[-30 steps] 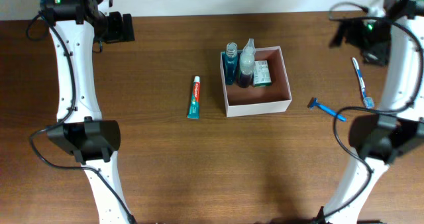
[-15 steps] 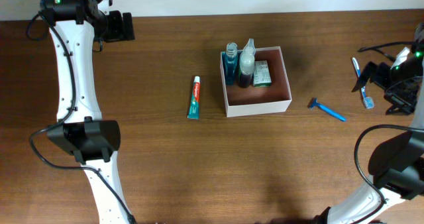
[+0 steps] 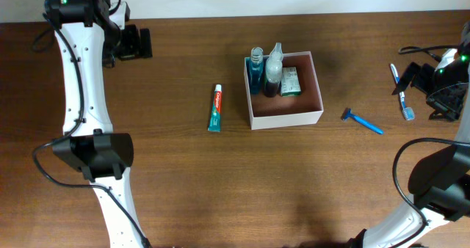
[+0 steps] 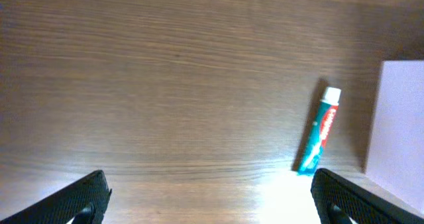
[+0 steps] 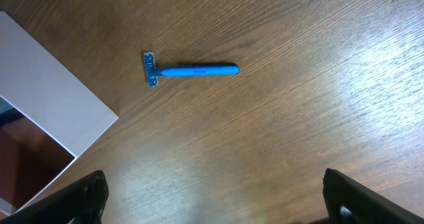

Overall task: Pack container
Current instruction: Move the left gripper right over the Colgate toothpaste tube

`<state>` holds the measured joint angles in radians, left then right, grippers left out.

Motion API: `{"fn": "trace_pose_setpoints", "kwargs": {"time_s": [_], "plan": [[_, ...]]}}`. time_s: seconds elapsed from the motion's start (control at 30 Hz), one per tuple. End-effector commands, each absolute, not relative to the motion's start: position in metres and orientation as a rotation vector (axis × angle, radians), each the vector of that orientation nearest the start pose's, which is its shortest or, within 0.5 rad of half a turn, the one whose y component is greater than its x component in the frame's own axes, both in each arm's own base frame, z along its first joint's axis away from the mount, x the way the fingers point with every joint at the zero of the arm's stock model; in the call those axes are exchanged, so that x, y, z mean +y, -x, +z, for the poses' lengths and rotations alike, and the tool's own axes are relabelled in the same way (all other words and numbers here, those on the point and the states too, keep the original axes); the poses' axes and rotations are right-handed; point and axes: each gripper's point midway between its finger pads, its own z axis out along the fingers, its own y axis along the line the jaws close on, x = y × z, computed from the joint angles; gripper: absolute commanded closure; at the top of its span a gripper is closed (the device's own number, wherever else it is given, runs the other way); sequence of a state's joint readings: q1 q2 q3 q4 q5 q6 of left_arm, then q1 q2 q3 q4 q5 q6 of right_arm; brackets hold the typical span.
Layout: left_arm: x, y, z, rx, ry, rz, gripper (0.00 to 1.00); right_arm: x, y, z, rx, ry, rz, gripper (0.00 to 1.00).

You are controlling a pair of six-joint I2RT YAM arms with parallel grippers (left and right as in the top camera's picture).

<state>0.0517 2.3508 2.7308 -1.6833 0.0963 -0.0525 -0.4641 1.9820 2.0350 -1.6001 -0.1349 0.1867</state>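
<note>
Container (image 3: 294, 106): mid-desk (image 3: 183, 174), open-topped; a blue bottle (image 3: 255, 70), a clear bottle (image 3: 274, 70) and a green-and-white packet (image 3: 291, 81) are stood along its far side.
Change: the right arm (image 3: 429, 176) has been swung down to a spot well right of the container, beside the toothbrush (image 3: 401, 92); the left arm (image 3: 81, 79) has barely been shifted.
Right jaws: spread fully, nothing held.
Left jaws: spread fully, nothing held, well left of the container.
Unpacked: toothpaste (image 3: 215, 108) left of the container, razor (image 3: 361, 120) near its right side.
Meaning: a pick left of the container is judged likely; packing is part done.
</note>
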Motion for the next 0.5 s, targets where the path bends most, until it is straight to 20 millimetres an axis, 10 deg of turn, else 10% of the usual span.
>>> {"fn": "trace_pose_setpoints", "kwargs": {"time_s": [0.0, 0.47], "plan": [[-0.041, -0.473, 0.211, 2.865, -0.006, -0.468, 0.01, -0.149, -0.345, 0.187, 2.911, -0.987, 0.182, 0.01], [-0.141, -0.431, 0.160, 3.079, -0.262, -0.183, 0.01, -0.234, -0.317, 0.189, 2.754, -1.272, -0.213, 0.01]]}}
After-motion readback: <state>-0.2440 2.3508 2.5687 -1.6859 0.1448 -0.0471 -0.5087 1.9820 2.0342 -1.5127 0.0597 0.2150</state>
